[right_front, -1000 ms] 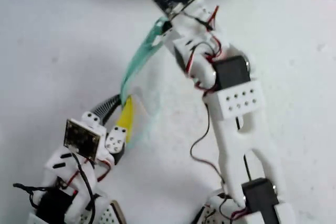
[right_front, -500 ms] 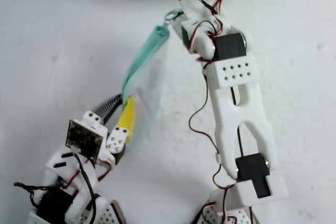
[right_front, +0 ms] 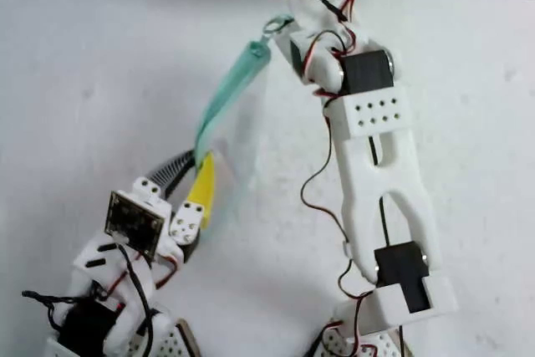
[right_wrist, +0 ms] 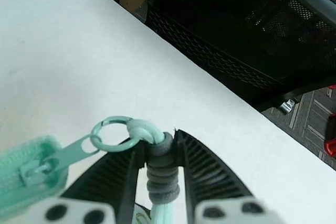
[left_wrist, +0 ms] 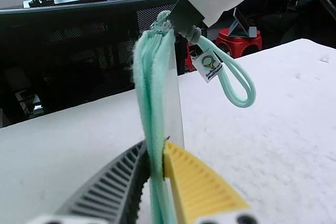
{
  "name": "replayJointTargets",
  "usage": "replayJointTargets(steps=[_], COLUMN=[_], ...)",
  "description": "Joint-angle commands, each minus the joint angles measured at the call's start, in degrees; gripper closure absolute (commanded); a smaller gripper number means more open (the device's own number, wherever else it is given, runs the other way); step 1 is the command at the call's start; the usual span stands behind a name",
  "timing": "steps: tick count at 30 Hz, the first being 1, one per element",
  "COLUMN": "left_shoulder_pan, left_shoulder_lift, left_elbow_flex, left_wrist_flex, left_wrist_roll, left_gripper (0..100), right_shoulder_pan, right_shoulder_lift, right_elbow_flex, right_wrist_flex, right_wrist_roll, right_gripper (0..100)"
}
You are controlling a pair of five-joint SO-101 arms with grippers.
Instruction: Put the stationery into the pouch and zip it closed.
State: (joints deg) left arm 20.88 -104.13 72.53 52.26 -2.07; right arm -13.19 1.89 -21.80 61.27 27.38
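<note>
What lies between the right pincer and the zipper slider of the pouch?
In the right wrist view, a mint ring and the pull tab lie there; the right pincer is shut on the cord loop threaded through that ring.

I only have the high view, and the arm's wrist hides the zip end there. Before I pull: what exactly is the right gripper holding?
Observer: In the right wrist view, the right gripper is shut on the grey-wrapped neck of the cord loop. The loop hangs from the ring on the zip pull, so the gripper is not on the pull itself.
Operator: Where is the slider?
Observer: The slider sits at the end of the pouch beside that gripper.
Operator: And the left arm's grip?
Observer: In the left wrist view, the left gripper pinches the pouch's other end between its grey and yellow fingers, holding it on edge.
</note>
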Motion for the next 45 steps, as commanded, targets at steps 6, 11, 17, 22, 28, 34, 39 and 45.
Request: replayJointTargets(steps=[6, 11, 17, 22, 28, 34, 39, 45], left_shoulder_pan=[0.75, 0.75, 0.75, 0.75, 0.75, 0.75, 0.75, 0.75], left_shoulder_lift=[-0.66, -0.66, -0.66, -0.66, -0.66, -0.66, -0.66, -0.66], left_elbow_flex=[-0.62, -0.53, -0.44, -0.35, -0.35, -0.35, -0.26, -0.26], left_wrist_flex=[1.32, 1.32, 1.32, 1.32, 1.32, 1.32, 1.32, 1.32], left_wrist_roll=[-0.79, -0.79, -0.79, -0.79, -0.79, -0.79, -0.79, -0.79], left_gripper=[98, 98, 98, 98, 98, 98, 98, 98], right_shoulder_pan=[4.70, 3.82, 3.65, 3.65, 4.00, 3.65, 3.21, -9.10], right_shoulder_lift=[-0.04, -1.10, -5.41, -9.80, -15.69, -20.62, -25.98, -30.90], right_elbow_flex=[-3.16, -3.69, -3.60, -3.60, -3.60, -3.69, -3.69, -3.69], right_wrist_flex=[-1.54, 0.84, 6.29, 12.18, 17.27, 19.12, 19.12, 21.14], right_wrist_roll=[-0.18, -0.26, -0.26, -0.70, -11.69, -19.08, -22.86, -24.26], right_gripper=[98.2, 98.1, 98.0, 89.3, 74.7, 74.7, 74.7, 74.7])
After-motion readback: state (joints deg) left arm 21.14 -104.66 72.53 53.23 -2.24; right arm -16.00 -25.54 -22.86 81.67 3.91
